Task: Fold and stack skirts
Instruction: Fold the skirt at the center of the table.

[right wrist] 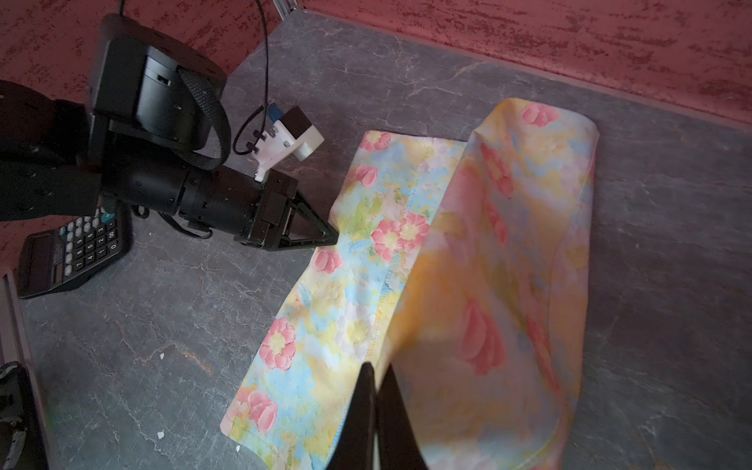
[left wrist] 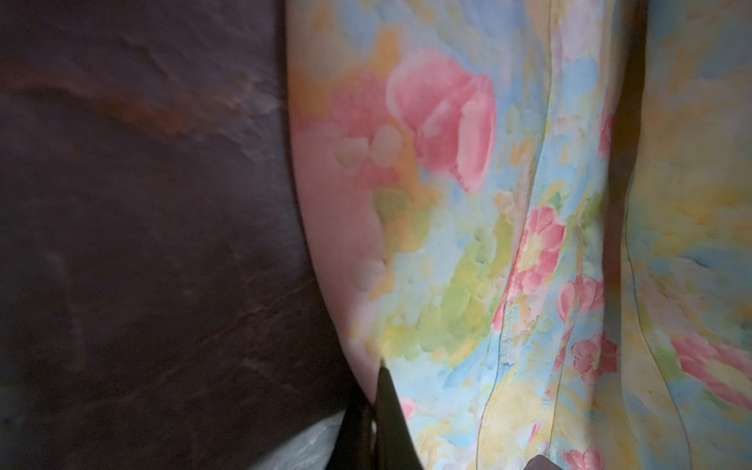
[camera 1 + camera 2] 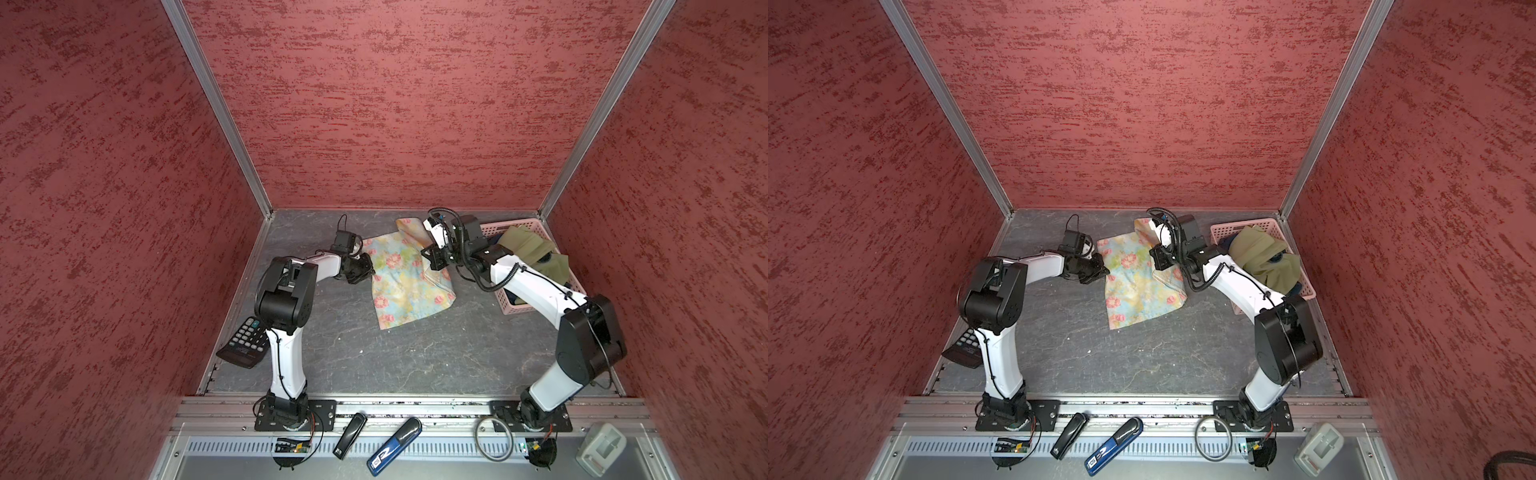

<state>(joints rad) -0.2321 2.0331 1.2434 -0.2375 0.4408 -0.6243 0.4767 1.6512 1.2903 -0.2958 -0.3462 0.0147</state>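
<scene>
1. Pinching the floral skirt (image 3: 399,286) from both sides, the arms look set on a fold. The left gripper (image 1: 331,238) is pressed together on the skirt's left edge, low at the table (image 3: 395,361). The right gripper (image 1: 376,390) is clamped on the right edge, which stands raised in a loose loop over the rest of the cloth.
2. The skirt lies far of centre, its far corner close to the back wall (image 3: 395,124). The olive-green skirt (image 3: 528,245) is heaped in the pink basket (image 3: 515,309) at the far right, unfolded.
3. Risk: both holds sit right at the hems, so little cloth is between the fingers. A quick pull across could slip one edge free, and the raised half would drop in a crooked heap.
4. Risk: if the two grippers move apart, the thin fabric goes taut and drags the whole skirt over the table rather than folding. If they close in too fast, the wrists, already near each other over the cloth, could knock together.
5. Risk: the right forearm runs over the basket's near-left corner. A swing to the right could nudge the basket or snag the olive cloth hanging over its rim.
6. Room: the near half of the table is bare and gives the widest space for laying the fold. The far side is tight against the wall. On the left, the calculator (image 3: 245,340) lies at the near-left edge, well apart from the skirt.
</scene>
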